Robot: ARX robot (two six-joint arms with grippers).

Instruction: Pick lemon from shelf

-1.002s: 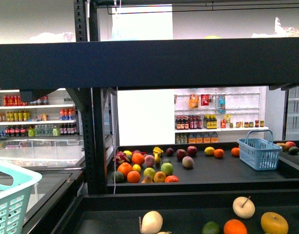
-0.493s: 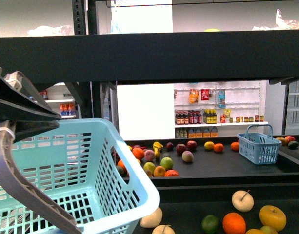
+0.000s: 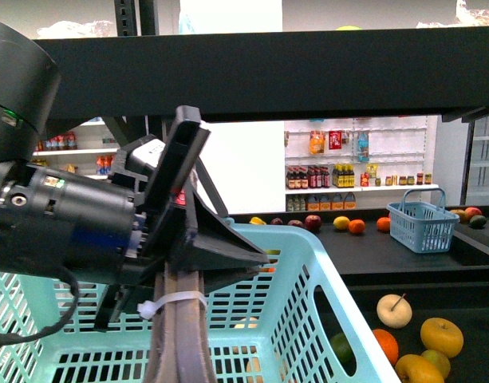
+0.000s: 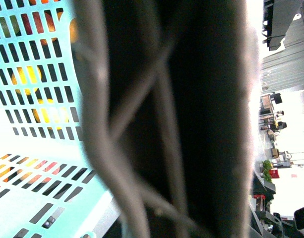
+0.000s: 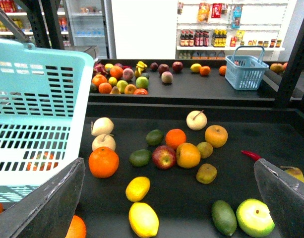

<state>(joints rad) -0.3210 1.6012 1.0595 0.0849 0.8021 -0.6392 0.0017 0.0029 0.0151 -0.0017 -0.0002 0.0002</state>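
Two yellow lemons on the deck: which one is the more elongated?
The paler lemon, pointed at both ends; the other lemon, nearer the orange, is rounder.

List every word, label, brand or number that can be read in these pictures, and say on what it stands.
No text can be read.
Labels of the small dark bottles on the white wall shelves: too small.
Print on the coloured hanging packets: blurred.
The pale turquoise plastic basket: no lettering visible.

The basket (image 5: 37,99) hangs near the lemon (image 5: 143,219); above seems clear.
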